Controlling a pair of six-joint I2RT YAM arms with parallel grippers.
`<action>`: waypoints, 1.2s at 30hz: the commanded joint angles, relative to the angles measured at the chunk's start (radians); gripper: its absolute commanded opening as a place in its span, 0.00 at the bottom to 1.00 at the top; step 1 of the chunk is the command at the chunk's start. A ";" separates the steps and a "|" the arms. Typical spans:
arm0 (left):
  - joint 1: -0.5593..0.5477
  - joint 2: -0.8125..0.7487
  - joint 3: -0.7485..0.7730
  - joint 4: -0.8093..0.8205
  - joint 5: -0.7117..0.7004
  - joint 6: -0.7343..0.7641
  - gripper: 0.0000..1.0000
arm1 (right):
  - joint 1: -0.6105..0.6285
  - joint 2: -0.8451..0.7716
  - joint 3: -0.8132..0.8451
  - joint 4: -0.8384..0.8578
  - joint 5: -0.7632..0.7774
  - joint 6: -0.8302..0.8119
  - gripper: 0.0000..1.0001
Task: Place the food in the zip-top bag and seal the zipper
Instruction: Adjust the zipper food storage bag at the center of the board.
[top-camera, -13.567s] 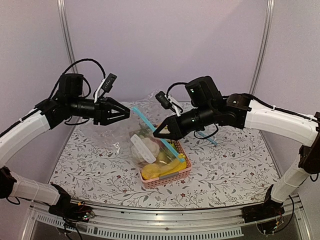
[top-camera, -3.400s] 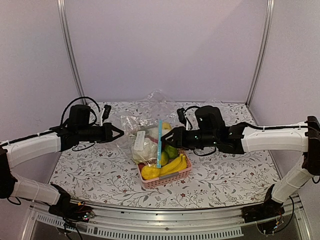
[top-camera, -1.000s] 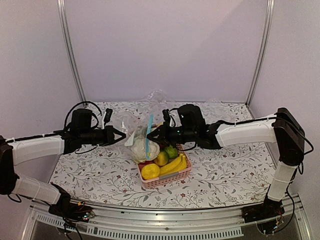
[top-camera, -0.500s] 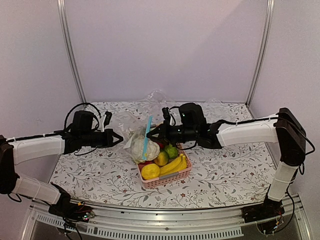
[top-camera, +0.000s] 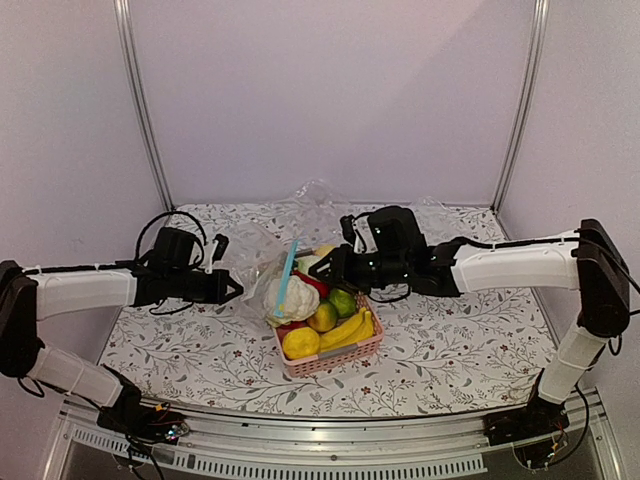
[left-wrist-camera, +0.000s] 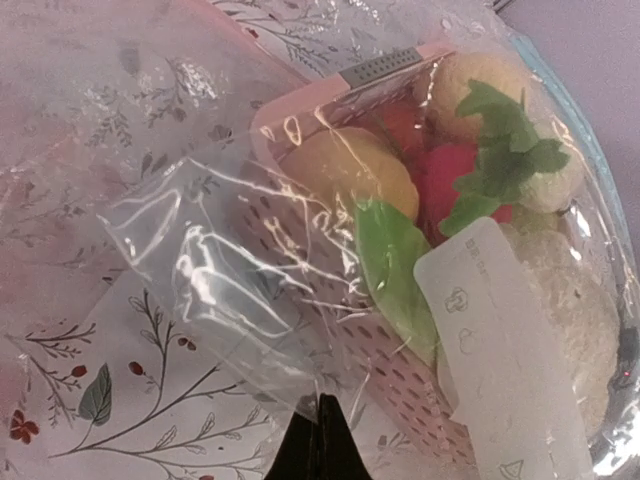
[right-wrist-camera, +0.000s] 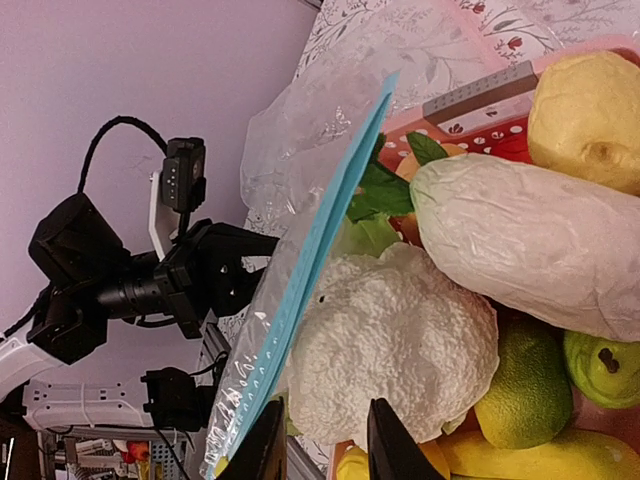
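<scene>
- Top external view: a pink basket (top-camera: 352, 351) of toy produce sits at mid-counter between two arms that reach in from left and right.
- Flowered counter (top-camera: 460, 330) shows bare to the right of the basket and along the near edge. Mauve walls (top-camera: 330, 100) close the back and both sides.
- The clear bag (top-camera: 248, 262) drapes over the basket's left side and the cauliflower (top-camera: 296, 298), its film trailing left onto the counter.
- The blue zipper (top-camera: 285, 277) stands steeply over the cauliflower. Its long axis leans from a low end at the cauliflower's left up toward the back right.
- Left wrist view: the left fingers (left-wrist-camera: 335, 462) are pinched together on a fold of the bag's film, low over the counter and just short of the basket wall.
- Right wrist view: the right fingers (right-wrist-camera: 385, 445) stand narrowly apart with nothing gripped, the cauliflower showing beyond the gap. The zipper runs just beside one finger; whether they touch cannot be told.
- The white oblong piece (right-wrist-camera: 520, 235) lies lengthwise on the pile, touching the cauliflower.
- The lemon (top-camera: 300, 343) sits at the basket's near corner, the green fruit (top-camera: 343, 302) behind the bananas (top-camera: 347, 328).
- Whether any piece lies inside the bag cannot be told.
</scene>
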 joint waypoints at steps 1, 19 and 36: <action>0.002 0.038 0.018 -0.006 -0.019 0.030 0.00 | -0.003 0.042 0.028 -0.085 0.047 -0.023 0.28; -0.041 0.052 0.005 0.088 0.026 0.047 0.00 | -0.013 0.213 0.240 -0.131 0.088 0.050 0.38; -0.055 0.070 0.009 0.104 0.026 0.041 0.00 | -0.046 0.195 0.257 -0.105 0.099 0.076 0.38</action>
